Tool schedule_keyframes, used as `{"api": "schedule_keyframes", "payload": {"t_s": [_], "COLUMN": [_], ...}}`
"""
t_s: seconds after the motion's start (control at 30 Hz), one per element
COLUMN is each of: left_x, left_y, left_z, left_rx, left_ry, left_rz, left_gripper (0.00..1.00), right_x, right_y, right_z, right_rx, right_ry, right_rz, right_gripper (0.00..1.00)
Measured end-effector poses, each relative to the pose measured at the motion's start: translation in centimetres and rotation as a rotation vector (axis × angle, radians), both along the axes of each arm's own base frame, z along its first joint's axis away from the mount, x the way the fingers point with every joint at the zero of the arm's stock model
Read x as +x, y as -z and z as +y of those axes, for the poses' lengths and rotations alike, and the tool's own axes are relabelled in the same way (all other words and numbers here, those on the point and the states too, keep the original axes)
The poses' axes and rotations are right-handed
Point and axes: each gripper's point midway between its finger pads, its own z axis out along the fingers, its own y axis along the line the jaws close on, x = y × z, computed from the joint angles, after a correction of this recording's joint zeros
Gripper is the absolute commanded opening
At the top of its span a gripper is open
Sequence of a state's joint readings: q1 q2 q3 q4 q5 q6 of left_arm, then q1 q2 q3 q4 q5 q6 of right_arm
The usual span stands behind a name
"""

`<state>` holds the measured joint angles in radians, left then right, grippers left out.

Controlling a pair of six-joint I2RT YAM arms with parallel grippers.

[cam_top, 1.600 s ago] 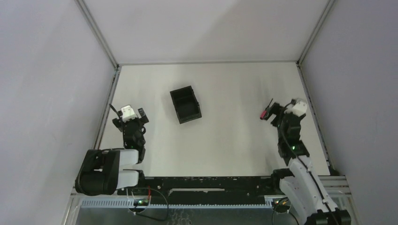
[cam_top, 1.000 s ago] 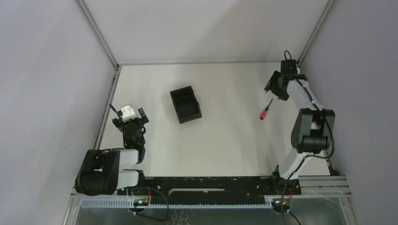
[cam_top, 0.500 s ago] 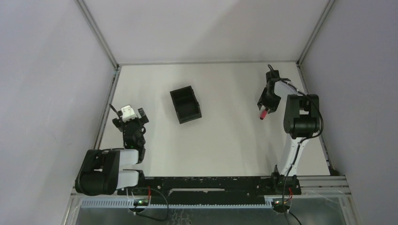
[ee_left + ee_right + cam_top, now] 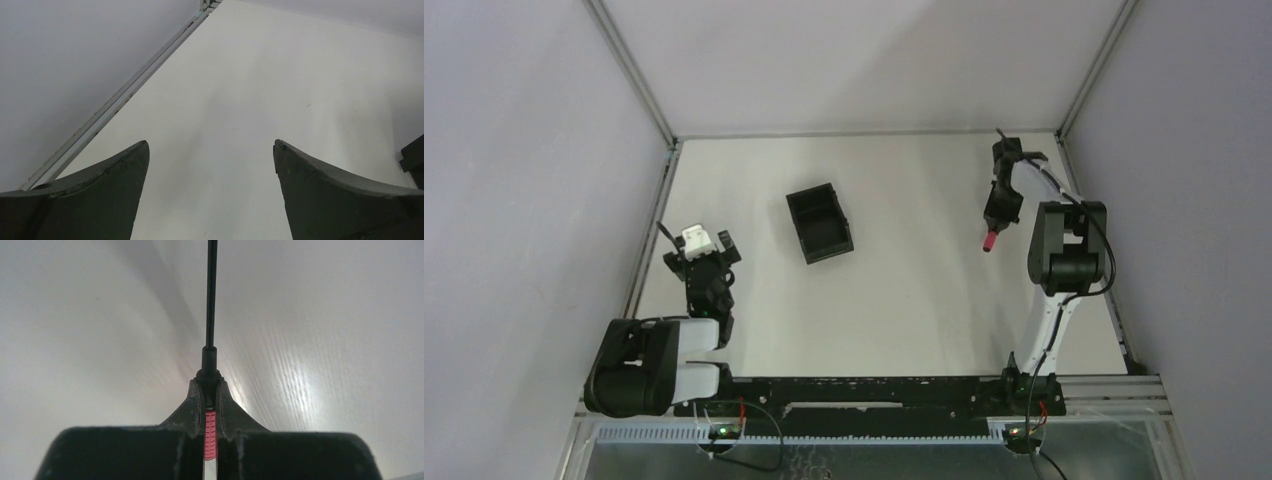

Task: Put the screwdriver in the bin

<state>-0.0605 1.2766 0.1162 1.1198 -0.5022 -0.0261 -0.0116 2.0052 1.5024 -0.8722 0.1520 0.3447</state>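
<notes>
My right gripper (image 4: 209,386) is shut on the screwdriver (image 4: 210,432). The ribbed red handle is pinched between the fingers and the thin dark shaft (image 4: 212,295) runs straight ahead over the table. From above, the right gripper (image 4: 997,213) sits at the far right of the table with the screwdriver's red handle end (image 4: 989,241) showing just below it. The black bin (image 4: 820,224) stands well to the left, near mid-table, with its divider visible. My left gripper (image 4: 715,249) rests at the left and is open (image 4: 210,145) with nothing between its fingers.
A metal rail (image 4: 653,215) lines the table's left edge and another rail (image 4: 1084,215) the right, close beside my right arm. Grey walls close in three sides. A corner of the bin (image 4: 413,157) shows at the right edge of the left wrist view.
My right gripper came down from the far right corner onto the screwdriver and shut on its handle. The screwdriver has turned slightly. The left arm has not moved.
</notes>
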Motion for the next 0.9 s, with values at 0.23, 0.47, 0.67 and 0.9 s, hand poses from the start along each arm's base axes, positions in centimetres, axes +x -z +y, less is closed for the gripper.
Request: {"api": "schedule_keyframes", "payload": {"t_s": [0.23,0.47,0.67,0.9], "left_x": [0.0,0.0,0.0,0.0], "left_y": [0.0,0.0,0.0,0.0], "left_z": [0.0,0.0,0.0,0.0], "left_rx": [0.0,0.0,0.0,0.0], "left_ry": [0.0,0.0,0.0,0.0], "left_rz": [0.0,0.0,0.0,0.0], "left_gripper": [0.98,0.98,0.98,0.98], "right_x": [1.1,1.2,2.3,0.7], "right_y": [-10.1,-19.9,-23.7,-19.7], "right_z": [1.0,7.0,20.5,37.0], "right_rx": [-0.02,-0.003,0.097,0.113], "right_ry": [-0.088,-0.232,-0.559,-1.019], "right_rz": [-0.061,-0.232,-0.42,-0.517], "right_gripper": [0.0,0.0,0.0,0.0]}}
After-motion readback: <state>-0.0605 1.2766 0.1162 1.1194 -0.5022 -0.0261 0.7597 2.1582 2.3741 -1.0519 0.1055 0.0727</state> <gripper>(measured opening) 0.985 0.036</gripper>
